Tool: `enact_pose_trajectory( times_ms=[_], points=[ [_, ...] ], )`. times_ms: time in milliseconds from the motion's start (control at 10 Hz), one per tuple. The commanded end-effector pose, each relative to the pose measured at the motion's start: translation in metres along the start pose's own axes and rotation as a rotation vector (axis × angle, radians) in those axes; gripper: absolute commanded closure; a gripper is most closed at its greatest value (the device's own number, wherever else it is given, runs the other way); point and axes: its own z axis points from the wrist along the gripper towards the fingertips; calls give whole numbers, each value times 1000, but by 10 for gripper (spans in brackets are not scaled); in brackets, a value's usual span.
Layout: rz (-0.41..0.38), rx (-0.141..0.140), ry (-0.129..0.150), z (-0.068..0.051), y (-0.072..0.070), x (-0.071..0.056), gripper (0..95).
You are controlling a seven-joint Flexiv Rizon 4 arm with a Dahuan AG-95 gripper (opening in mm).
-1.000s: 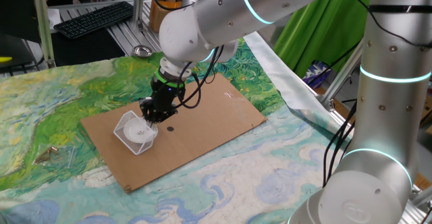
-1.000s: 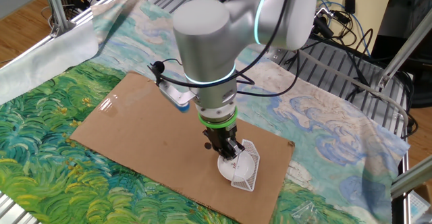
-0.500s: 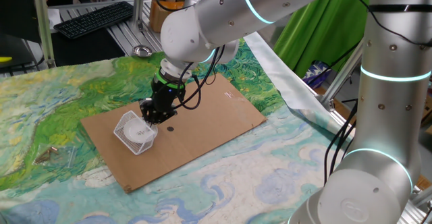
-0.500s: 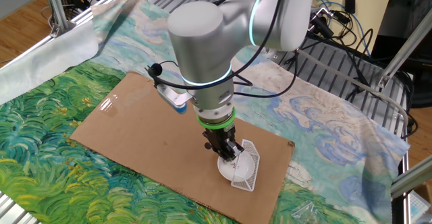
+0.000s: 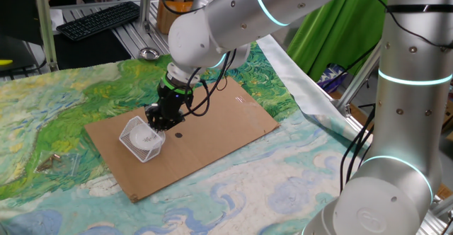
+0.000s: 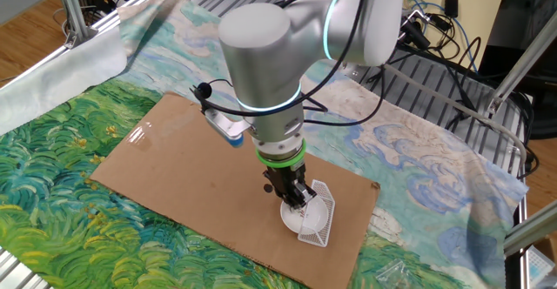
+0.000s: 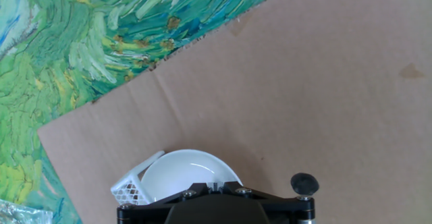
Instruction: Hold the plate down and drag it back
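Bright, even overhead light filled all views; the plate (image 7: 183, 175) showed a glare streak, shadows stayed soft, and focus held sharp throughout.

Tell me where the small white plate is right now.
The small round white plate sits on the brown cardboard sheet, near that sheet's left end in one fixed view, partly inside the white wire mesh basket and directly beneath the end effector.

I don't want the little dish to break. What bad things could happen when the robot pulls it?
1. The plate sits partly inside the wire basket, so the basket may get dragged along or tip.
2. The gripper seems to press near the plate's rim, so the plate might flip up or slip free.
3. The cardboard sheet lies loose on the tablecloth and may slide too.
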Motion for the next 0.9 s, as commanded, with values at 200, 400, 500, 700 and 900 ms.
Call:
enact_pose_trajectory(
  times_ms=[200,400,500,700,900],
  points=[
    [-2,7,-6,0,0,0,950],
    [-10,37,-16,0,-1,0,950],
    [-12,44,-18,1,-1,-1,950],
    [-12,56,-22,0,-1,-1,950],
    [-13,71,-29,0,-1,-1,950]
  ],
)
